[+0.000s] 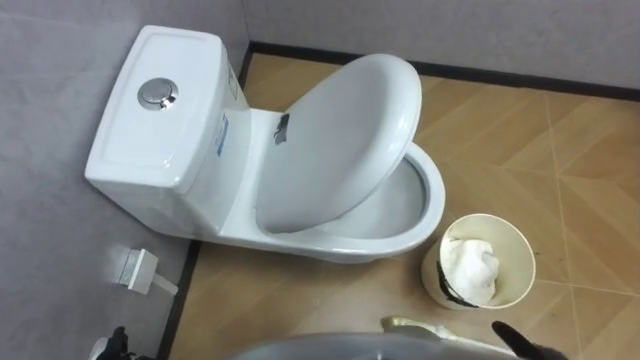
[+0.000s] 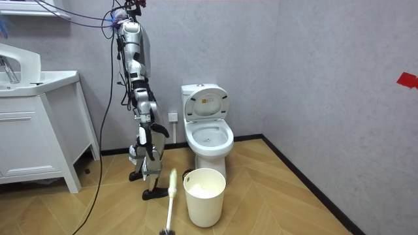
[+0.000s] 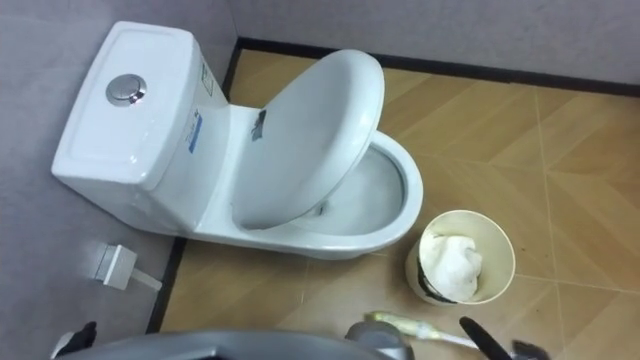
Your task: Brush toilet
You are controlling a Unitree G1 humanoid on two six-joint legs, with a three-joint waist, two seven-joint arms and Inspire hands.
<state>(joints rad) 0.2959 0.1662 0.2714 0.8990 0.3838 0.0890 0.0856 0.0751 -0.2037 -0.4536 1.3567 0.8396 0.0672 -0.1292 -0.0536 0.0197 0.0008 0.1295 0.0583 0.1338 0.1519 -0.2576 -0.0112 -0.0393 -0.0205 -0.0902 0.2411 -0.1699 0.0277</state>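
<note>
The white toilet [image 1: 330, 235] stands against the wall with its lid [image 1: 340, 140] raised, the bowl [image 1: 405, 205] open and the tank [image 1: 160, 110] on my left. The brush [image 1: 440, 330] lies low at my right front, beside the bin. It has a pale handle tip [image 2: 172, 177], a white shaft and a black bristle head on the floor. No hand is on it. A dark part of my left hand [image 1: 115, 342] shows at the lower left edge. My right hand [image 2: 157, 131] hangs low in front of me. I stand beside the toilet, at the room view's left.
A cream bin [image 1: 480, 262] with crumpled white paper inside stands right in front of the bowl. A small white fitting [image 1: 140, 270] sits on the wall at my left. A white vanity cabinet [image 2: 32, 130] stands behind me. Wooden floor spreads to the right.
</note>
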